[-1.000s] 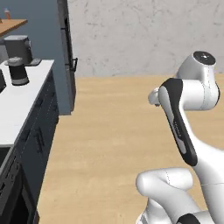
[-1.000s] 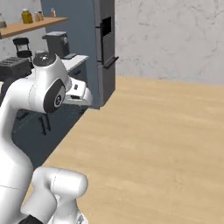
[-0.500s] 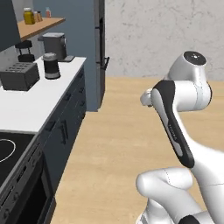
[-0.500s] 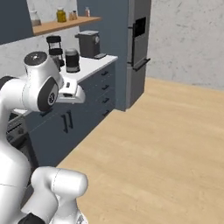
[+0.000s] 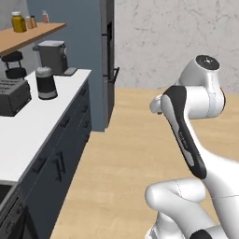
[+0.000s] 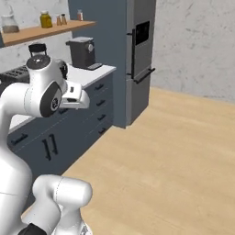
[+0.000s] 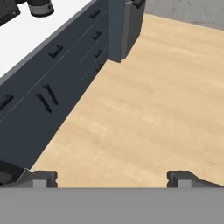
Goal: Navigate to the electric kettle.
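clearly the gripper (image 7: 111,178) holds its jaws wide and empty, with the electric kettle (image 5: 45,83) on the counter (image 5: 28,133) far ahead-left of them. driving closer could clip the cabinets (image 7: 52,87) left of the jaws, or end at the toaster (image 5: 11,96) instead.

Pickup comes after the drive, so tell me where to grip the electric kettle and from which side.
The electric kettle stands upright on the white counter; its handle is too small to make out. Probably clamp the round body from the open floor side.
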Tool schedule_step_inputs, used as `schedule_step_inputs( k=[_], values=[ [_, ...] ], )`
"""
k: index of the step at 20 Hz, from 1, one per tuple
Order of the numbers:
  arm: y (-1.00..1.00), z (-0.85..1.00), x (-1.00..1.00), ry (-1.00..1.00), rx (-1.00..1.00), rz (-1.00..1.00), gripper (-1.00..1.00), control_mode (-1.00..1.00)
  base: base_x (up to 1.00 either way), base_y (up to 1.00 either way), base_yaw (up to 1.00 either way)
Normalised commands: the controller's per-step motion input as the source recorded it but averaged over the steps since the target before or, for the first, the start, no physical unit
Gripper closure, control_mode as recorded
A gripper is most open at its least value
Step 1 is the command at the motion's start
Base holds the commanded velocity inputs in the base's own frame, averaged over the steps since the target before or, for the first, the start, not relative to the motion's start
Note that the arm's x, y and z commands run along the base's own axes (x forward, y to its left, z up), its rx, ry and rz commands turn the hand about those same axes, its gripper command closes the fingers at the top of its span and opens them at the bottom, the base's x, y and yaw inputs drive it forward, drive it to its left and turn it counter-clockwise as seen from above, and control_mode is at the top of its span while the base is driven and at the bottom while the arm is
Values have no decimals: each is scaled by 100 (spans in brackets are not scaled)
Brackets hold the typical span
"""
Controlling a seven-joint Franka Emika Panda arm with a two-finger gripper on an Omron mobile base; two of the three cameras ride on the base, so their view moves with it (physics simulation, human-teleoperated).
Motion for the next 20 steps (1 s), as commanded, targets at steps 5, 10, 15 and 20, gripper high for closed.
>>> schedule_step_inputs(
  k=[5, 10, 15, 20],
  values=[
    [0, 0, 0, 0, 0, 0, -100, 100, 100, 0, 16],
    [0, 0, 0, 0, 0, 0, -100, 100, 100, -2, 33],
    [0, 0, 0, 0, 0, 0, -100, 100, 100, -15, 63],
    [0, 0, 0, 0, 0, 0, -100, 100, 100, -22, 67]
  ],
)
